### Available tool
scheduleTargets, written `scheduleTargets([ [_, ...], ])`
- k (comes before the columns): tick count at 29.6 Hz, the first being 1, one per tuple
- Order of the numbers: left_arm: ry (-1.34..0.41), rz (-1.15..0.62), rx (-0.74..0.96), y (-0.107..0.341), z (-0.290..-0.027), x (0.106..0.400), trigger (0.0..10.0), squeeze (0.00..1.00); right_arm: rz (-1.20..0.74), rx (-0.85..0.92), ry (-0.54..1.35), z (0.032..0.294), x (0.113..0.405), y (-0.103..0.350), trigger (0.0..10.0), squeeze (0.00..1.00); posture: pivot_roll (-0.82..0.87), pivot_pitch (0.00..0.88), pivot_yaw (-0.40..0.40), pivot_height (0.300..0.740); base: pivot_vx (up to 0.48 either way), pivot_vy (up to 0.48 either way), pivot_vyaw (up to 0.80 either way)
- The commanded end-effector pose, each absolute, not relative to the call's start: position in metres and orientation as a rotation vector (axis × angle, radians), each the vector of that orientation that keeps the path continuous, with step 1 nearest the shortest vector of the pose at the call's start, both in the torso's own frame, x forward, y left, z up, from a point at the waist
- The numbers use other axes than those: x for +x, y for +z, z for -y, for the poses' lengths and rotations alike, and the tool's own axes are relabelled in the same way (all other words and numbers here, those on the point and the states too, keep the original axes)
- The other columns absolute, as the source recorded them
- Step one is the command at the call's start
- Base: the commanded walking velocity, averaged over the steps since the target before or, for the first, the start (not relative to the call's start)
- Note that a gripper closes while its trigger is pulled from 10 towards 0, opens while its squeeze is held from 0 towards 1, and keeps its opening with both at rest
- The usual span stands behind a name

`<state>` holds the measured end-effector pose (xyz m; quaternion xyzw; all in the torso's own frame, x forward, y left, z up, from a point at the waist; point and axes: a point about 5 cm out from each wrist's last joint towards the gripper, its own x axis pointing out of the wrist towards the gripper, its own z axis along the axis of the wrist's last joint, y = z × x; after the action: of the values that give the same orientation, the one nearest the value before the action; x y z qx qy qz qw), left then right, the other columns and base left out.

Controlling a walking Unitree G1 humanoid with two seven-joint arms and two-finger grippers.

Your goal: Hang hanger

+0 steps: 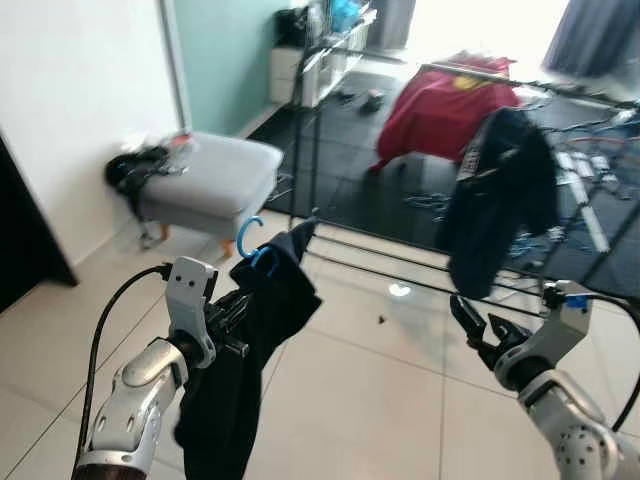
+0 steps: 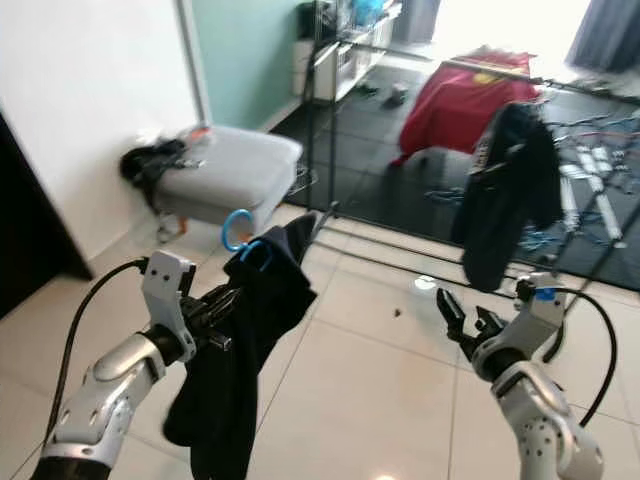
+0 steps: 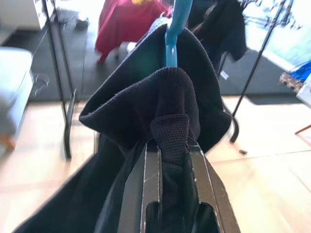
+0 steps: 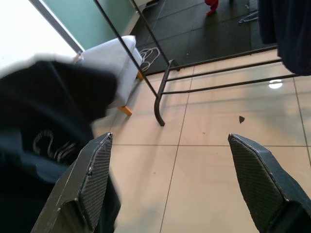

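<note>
A: What's nearest, lower left of frame?
B: The left gripper (image 1: 238, 312), clamped on a dark garment (image 1: 245, 350) draped over the blue hanger (image 1: 249, 240), hook pointing up.
A: And the rack (image 1: 420, 262)?
B: Ahead, toward upper right. The right gripper (image 1: 472, 326) is spread open, holding nothing.

My two silver jointed arms, white wrist housings, a black cable looping off each, my left gripper (image 1: 240, 308) with long black scuffed fingers, my right gripper (image 1: 468, 322) with cross-hatched black pads (image 4: 97, 172), blue wrist tab.
</note>
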<state>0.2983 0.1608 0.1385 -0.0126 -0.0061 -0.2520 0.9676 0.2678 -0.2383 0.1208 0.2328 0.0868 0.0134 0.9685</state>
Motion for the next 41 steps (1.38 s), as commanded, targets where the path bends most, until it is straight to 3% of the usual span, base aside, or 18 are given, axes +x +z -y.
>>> scheduleTargets([
  [1, -0.551, 0.118, -0.020, 0.160, -0.151, 0.302, 10.0, 0.00, -0.148, 0.457, 0.023, 0.236, 0.272, 0.126, 10.0, 0.00, -0.06, 0.058, -0.054, 0.740, 0.480, 0.000, 0.00],
  [9, -0.596, 0.170, -0.017, 0.174, -0.134, 0.305, 10.0, 0.00, -0.112, 0.453, 0.018, 0.235, 0.276, 0.132, 10.0, 0.00, -0.06, 0.058, -0.048, 0.740, 0.480, 0.000, 0.00],
  [20, -0.635, 0.194, -0.012, 0.183, -0.121, 0.304, 10.0, 0.00, -0.087, 0.455, 0.018, 0.230, 0.281, 0.134, 10.0, 0.00, -0.06, 0.059, -0.043, 0.740, 0.480, 0.000, -0.80],
  [41, -0.549, 0.173, 0.067, 0.202, -0.111, 0.323, 10.0, 0.00, -0.046, 0.462, 0.023, 0.225, 0.284, 0.140, 10.0, 0.00, -0.06, 0.069, -0.034, 0.740, 0.480, 0.000, 0.00],
])
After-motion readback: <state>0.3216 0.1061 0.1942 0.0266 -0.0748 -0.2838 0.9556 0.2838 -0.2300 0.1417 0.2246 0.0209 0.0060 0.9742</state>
